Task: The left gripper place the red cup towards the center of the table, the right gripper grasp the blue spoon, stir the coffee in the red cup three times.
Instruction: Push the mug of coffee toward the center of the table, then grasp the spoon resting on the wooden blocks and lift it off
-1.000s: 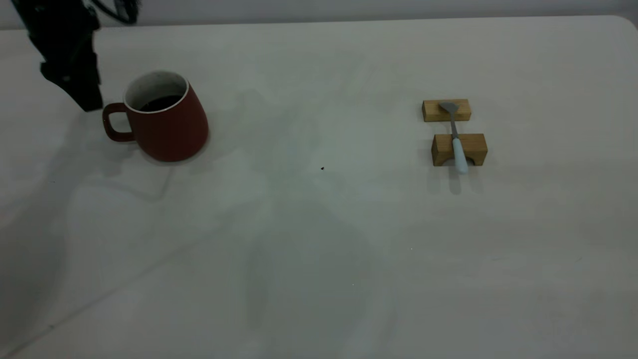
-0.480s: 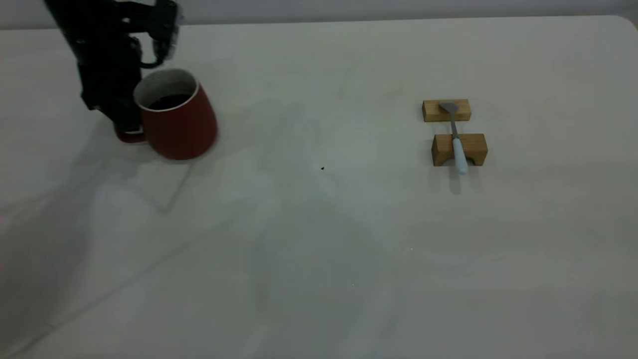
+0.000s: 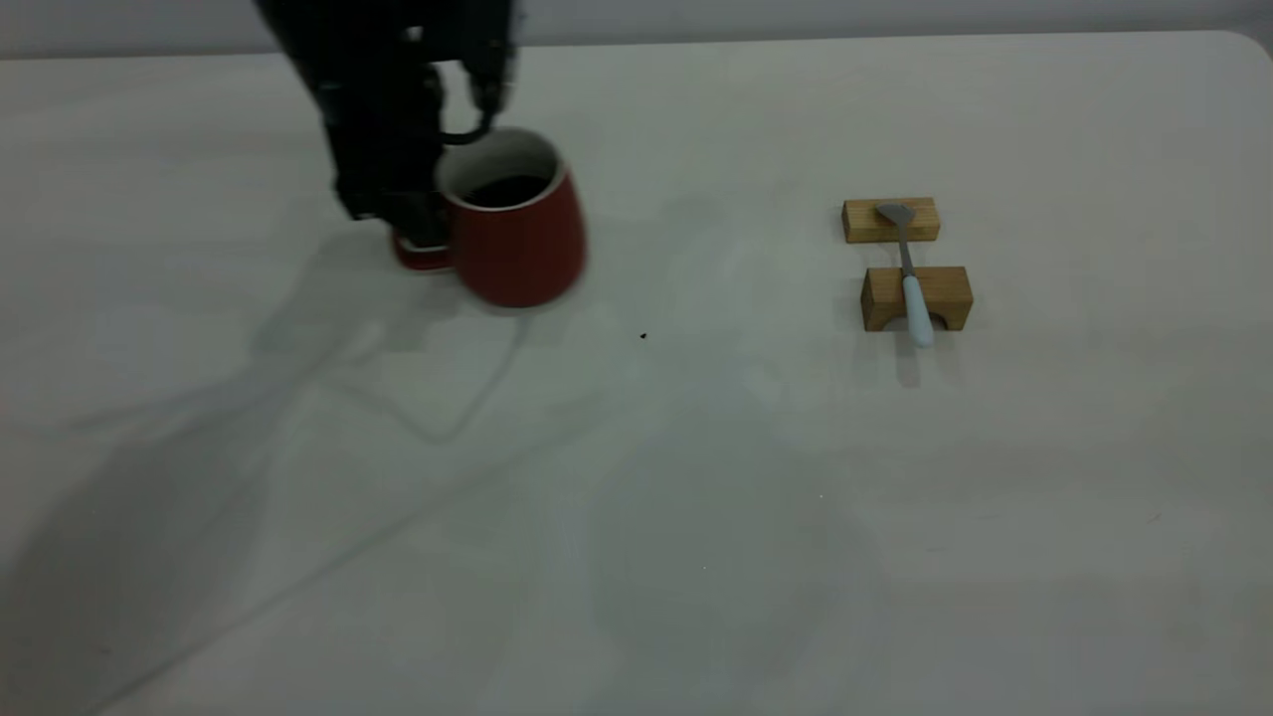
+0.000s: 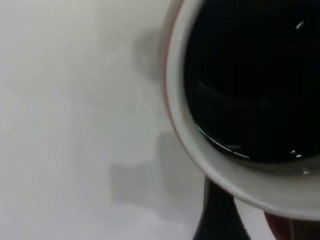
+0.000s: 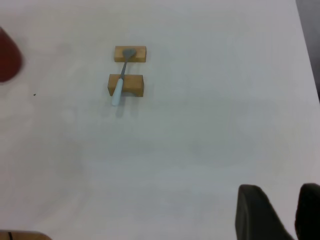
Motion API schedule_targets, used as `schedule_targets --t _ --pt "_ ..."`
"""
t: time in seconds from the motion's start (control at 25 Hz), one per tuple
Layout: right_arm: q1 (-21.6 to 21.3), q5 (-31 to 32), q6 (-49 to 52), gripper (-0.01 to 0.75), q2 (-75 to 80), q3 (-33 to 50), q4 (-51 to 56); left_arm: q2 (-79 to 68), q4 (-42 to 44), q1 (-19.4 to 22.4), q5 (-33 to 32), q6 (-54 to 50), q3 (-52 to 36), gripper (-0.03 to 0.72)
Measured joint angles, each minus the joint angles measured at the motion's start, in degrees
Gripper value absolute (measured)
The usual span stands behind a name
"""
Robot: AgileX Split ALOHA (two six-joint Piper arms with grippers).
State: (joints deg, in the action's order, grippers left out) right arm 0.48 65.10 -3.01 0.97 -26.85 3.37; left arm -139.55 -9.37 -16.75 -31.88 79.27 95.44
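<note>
The left gripper (image 3: 423, 239), fingers closed on the handle, has carried the red cup (image 3: 517, 234) centreward — release next; right gripper's (image 5: 280, 212) fingers parted, idle

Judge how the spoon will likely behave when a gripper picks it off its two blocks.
The spoon looks slim, so probably light and stiff. Its rounded handle may slip or roll between fingers. Bridging two wooden blocks, it could tip off if nudged sideways.
</note>
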Motion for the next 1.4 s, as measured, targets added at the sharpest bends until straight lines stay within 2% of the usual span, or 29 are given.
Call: schedule_targets --t 0.24,0.48,0.72,0.88,1.24,1.4 --pt "0.0 0.0 0.0 0.238 0.0 0.0 0.0 -0.3 -1.1 -3.2 1.2 -0.1 0.0 0.56" --pt "0.0 0.0 0.0 0.238 0.0 0.0 0.0 0.2 -0.8 -3.2 0.9 -4.7 0.0 0.56" --pt "0.0 0.0 0.0 0.238 0.0 0.0 0.0 8.0 4.1 -3.2 -4.6 -12.8 0.0 0.56" --pt "0.0 0.0 0.0 0.238 0.0 0.0 0.0 17.3 9.7 -3.0 -12.5 -25.3 0.0 0.56" --pt "0.0 0.0 0.0 0.238 0.0 0.0 0.0 43.2 26.6 -0.4 -34.9 -66.6 -0.1 0.56" --pt "0.0 0.0 0.0 0.238 0.0 0.0 0.0 53.1 27.9 0.9 -35.0 -72.5 -0.7 0.56"
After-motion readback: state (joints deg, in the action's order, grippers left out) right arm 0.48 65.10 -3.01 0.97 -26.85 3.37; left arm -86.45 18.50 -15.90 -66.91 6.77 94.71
